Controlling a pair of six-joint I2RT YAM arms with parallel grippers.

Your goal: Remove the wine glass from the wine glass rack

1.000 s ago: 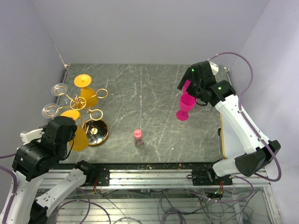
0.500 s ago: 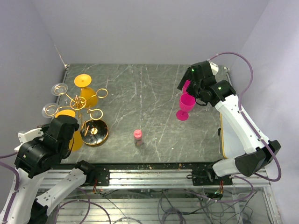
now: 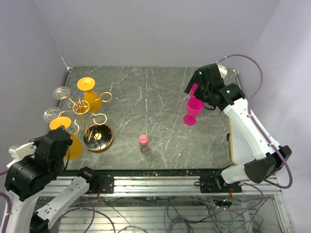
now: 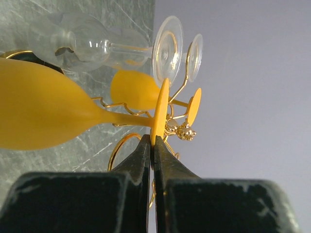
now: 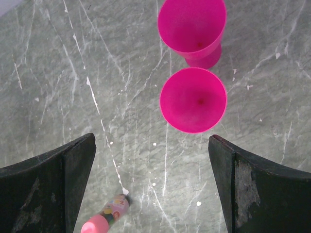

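Note:
The gold wire wine glass rack (image 3: 81, 108) stands at the table's left on its round shiny base (image 3: 98, 137). It also shows in the left wrist view (image 4: 180, 128). A yellow wine glass (image 3: 86, 92) and two clear glasses (image 3: 52, 115) hang on it. My left gripper (image 4: 153, 143) is shut on the foot rim of another yellow wine glass (image 4: 43, 111). This glass hangs upside down at the rack's near-left side (image 3: 72, 147). I cannot tell if it still touches a rack arm. My right gripper (image 5: 151, 182) is open and empty above a pink glass (image 3: 193, 108).
Two pink round cup shapes (image 5: 193, 99) lie just ahead of the right fingers. A small pink-capped bottle (image 3: 143, 141) stands at the table's near middle and shows in the right wrist view (image 5: 104, 218). A flat board (image 3: 230, 148) lies at the right edge. Walls close in behind and left.
My left arm has drawn back toward the near-left, carrying the held yellow glass away from the rack's base. The right arm and the pink glass have not moved.

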